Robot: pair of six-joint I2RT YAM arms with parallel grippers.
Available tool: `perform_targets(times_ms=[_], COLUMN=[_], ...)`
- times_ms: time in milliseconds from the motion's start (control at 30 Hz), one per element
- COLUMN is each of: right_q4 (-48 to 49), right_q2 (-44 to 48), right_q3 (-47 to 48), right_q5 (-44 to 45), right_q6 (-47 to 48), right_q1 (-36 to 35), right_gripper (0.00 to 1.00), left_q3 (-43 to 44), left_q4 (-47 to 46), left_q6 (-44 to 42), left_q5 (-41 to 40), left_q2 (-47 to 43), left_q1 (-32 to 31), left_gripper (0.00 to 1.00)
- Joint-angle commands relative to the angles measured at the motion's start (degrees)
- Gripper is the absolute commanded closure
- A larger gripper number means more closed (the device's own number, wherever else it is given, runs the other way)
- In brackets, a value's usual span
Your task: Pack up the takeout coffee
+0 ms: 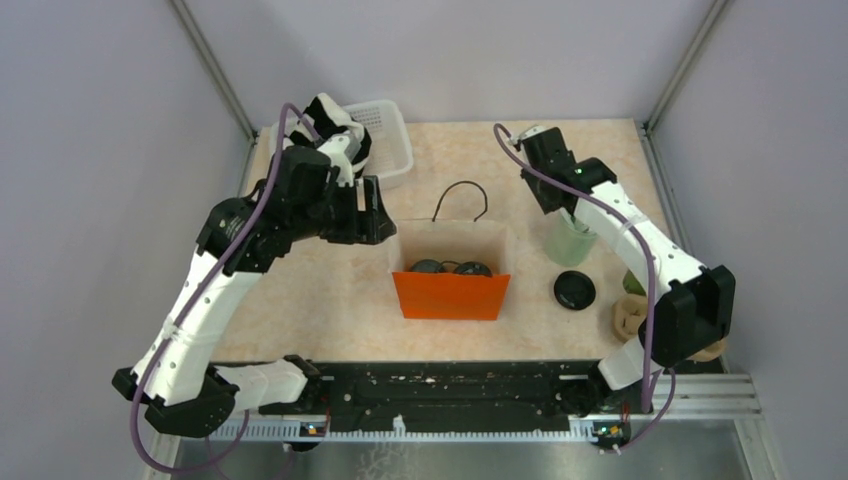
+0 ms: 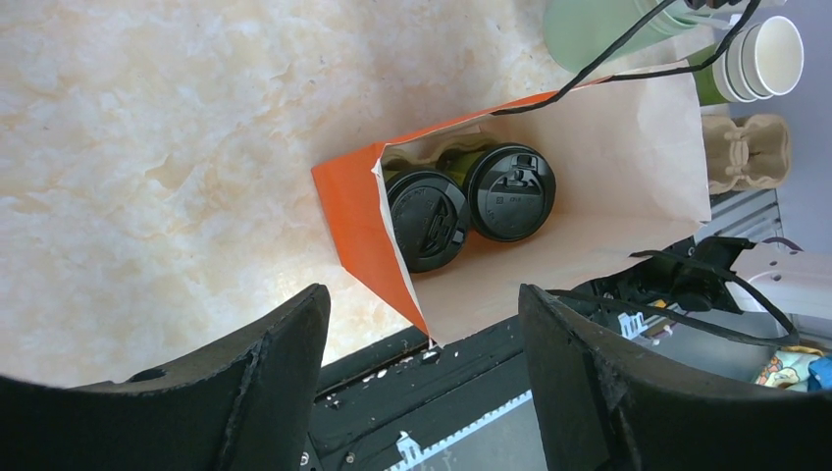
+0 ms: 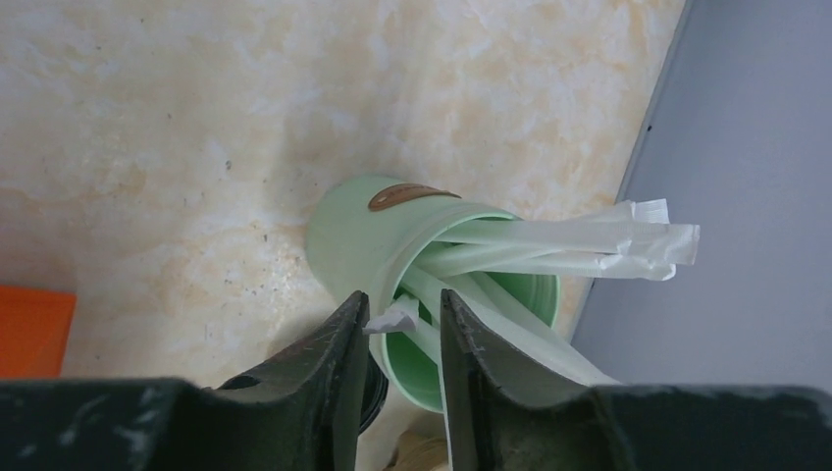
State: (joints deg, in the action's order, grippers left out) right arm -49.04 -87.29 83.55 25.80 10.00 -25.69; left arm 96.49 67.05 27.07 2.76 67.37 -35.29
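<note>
An orange paper bag [image 1: 450,295] stands open at the table's middle. Two takeout coffee cups stand inside it in a cardboard holder; only their black lids show [image 2: 427,221] [image 2: 510,191], also in the top view [image 1: 450,267]. My left gripper [image 1: 375,212] hangs just left of the bag, open and empty, its fingers [image 2: 265,383] wide apart. My right gripper [image 1: 565,215] is over the pale mint tumbler [image 3: 363,235] of white straws [image 3: 569,245]. Its jaws stand narrowly apart around one straw's tip [image 3: 392,316], which touches the left finger.
A loose black lid [image 1: 575,290] lies right of the bag. A stack of green cups [image 2: 760,59] and a cardboard carrier [image 2: 751,152] sit at the right edge. A white basket [image 1: 390,145] stands at the back left. The bag's black handle [image 1: 462,195] sticks up.
</note>
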Motion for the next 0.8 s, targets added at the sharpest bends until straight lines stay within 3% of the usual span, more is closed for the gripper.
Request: perform_targets(times_ms=[0,133,433,633,767], right_q4=[2.23,3.52,-12.24,0.04,4.07], right_q2=[2.15,3.46,7.72,22.39,28.9], right_q3=[-1.3,0.87,26.13,20.99,17.89], right_q5=[0.33,-0.29,-8.51,-32.51,-43.0], right_q6=[-1.03,-0.93,-8.75,-5.19,-3.23], right_q1=[0.36,0.34,0.2,0.22,0.24], right_gripper=[0.73,1.0,1.0,1.0,1.0], left_q3=[2.51,3.4,5.31,5.48,5.16], left_q4=[0.46,0.1,-0.72,-2.62,-3.64], left_q6=[-0.8,-1.54,-2.84,-3.81,-4.66], left_q5=[-0.55,0.44,-0.33,-1.29,-1.72], left_q2=[-0.07,0.28,-0.11,-0.08,-0.07], left_q1=[0.04,0.07,0.06,0.08,0.05], left_gripper=[0.23,0.23,0.21,0.2,0.19])
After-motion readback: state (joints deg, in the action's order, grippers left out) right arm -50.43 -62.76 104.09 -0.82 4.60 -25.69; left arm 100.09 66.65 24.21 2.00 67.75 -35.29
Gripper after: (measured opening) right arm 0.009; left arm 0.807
